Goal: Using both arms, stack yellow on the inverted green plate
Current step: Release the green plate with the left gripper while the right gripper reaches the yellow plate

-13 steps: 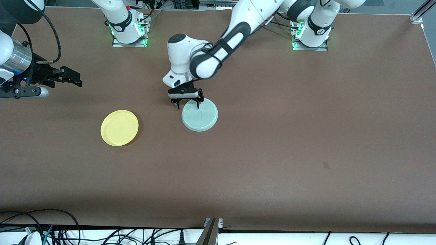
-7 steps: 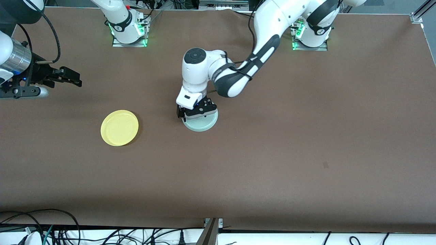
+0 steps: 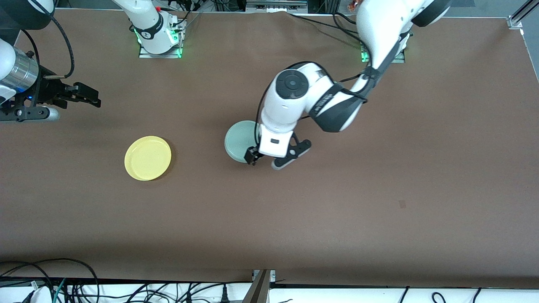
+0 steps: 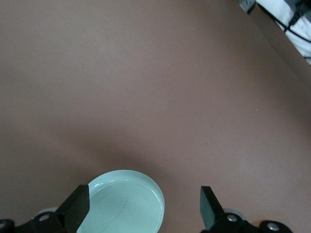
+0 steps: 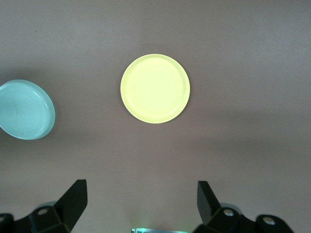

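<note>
The pale green plate (image 3: 239,141) lies flat near the table's middle. My left gripper (image 3: 263,160) hangs open over the plate's edge nearest the front camera, and the wrist hides that part of the plate. In the left wrist view the green plate (image 4: 124,206) sits between the spread fingers (image 4: 77,209), close to one of them, with nothing gripped. The yellow plate (image 3: 148,158) rests rim up toward the right arm's end of the table. My right gripper (image 3: 90,96) waits open in the air at that end. Its wrist view looks down on the yellow plate (image 5: 155,88) and green plate (image 5: 25,110).
The two arm bases (image 3: 159,40) (image 3: 381,50) stand at the table's farthest edge. Cables (image 3: 50,282) and a metal bracket (image 3: 262,286) run along the nearest edge. A small dark mark (image 3: 402,204) shows on the brown tabletop.
The left arm has swung its hand from the green plate's farthest edge across it to the edge nearest the front camera. Both plates and the right arm stayed put.
</note>
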Available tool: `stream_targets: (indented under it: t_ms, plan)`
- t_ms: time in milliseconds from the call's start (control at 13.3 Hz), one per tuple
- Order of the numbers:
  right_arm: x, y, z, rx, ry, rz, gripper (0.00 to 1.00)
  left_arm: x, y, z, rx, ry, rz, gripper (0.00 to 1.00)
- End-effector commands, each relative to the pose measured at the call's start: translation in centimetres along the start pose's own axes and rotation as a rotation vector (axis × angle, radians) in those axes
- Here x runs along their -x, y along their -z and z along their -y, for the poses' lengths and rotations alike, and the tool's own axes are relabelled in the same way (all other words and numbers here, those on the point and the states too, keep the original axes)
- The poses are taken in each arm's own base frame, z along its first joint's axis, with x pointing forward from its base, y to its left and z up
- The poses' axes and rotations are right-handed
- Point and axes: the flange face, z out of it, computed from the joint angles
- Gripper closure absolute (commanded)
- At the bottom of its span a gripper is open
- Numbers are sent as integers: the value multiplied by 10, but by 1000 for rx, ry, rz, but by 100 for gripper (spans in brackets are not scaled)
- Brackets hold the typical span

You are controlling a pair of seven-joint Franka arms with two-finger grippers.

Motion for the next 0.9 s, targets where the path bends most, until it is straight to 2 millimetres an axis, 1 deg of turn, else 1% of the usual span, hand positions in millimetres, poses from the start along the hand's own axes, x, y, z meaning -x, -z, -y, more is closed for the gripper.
stream_targets:
  t_ms: [0, 75, 150, 225, 300, 451, 526, 601, 676, 751, 826]
  plan:
    - [0, 4, 8, -2, 4, -15, 0, -33, 56, 20, -33, 41, 49, 0]
    - [-2, 1, 15, 15, 36, -9, 0, -46, 75, 29, -58, 37, 66, 0]
    - [-10, -16, 31, 46, 74, 26, 0, -58, 96, 41, -85, -23, 88, 0]
    - [-12, -24, 43, 92, 102, 46, 0, -73, 118, 54, -111, -83, 98, 0]
    - [-11, -30, 53, 124, 115, 56, 0, -87, 133, 67, -137, -113, 108, 0]
    - [-31, -65, 35, 133, 85, 104, 0, -115, 164, 91, -153, -152, 140, 0]
    - [-48, -91, 17, 132, 69, 122, 0, -124, 181, 103, -167, -194, 149, 0]
    - [-61, -114, 13, 130, 71, 112, 0, -134, 192, 116, -194, -229, 156, 0]
    - [-73, -137, 0, 123, 55, 111, 0, -142, 207, 128, -211, -262, 154, 0]
    - [-80, -160, -14, 108, 52, 116, 0, -147, 223, 139, -229, -299, 151, 0]
    - [-83, -179, -26, 94, 53, 109, 0, -152, 235, 151, -254, -338, 154, 0]
